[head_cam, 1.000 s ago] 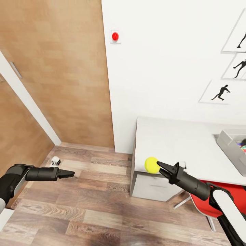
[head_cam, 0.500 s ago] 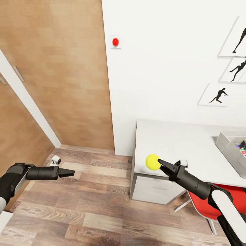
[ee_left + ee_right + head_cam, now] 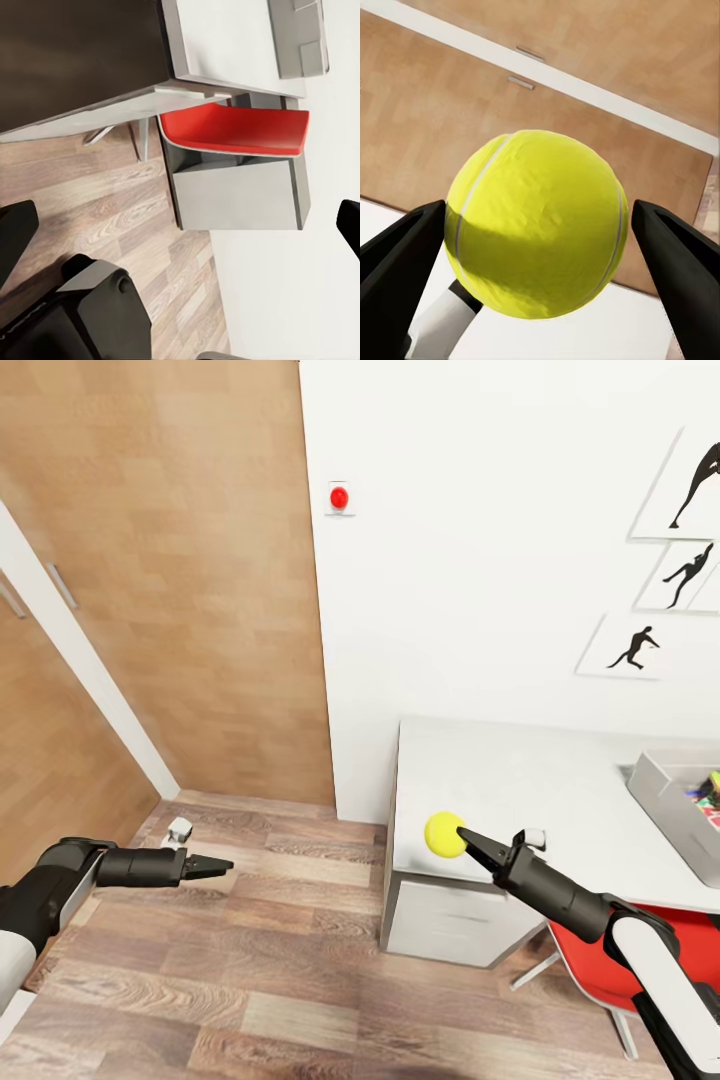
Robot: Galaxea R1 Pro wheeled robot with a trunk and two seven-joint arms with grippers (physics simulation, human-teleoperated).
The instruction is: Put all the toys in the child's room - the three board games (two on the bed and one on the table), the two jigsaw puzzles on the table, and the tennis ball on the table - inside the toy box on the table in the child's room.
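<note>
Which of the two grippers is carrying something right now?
The right gripper, shut on the tennis ball over the table's near corner. The left gripper holds nothing, out over the floor.

Head view tilted and turned: wall pictures [image 3: 690,575] and red button [image 3: 339,497] sit lower in frame, toy box [image 3: 668,795] further into view. Left gripper [image 3: 218,866] extended further forward over the floor [image 3: 250,960]; jaws open.

Lighting: bright, even, diffuse; no single source apparent. Shadows: soft, under the table [image 3: 520,780] edge and across the lower half of the tennis ball [image 3: 536,223]. Glare: none. Sharpness: slight softness throughout the renders. Distortion: wide-angle lean of wall lines toward 10 and 2 o'clock in head view.
</note>
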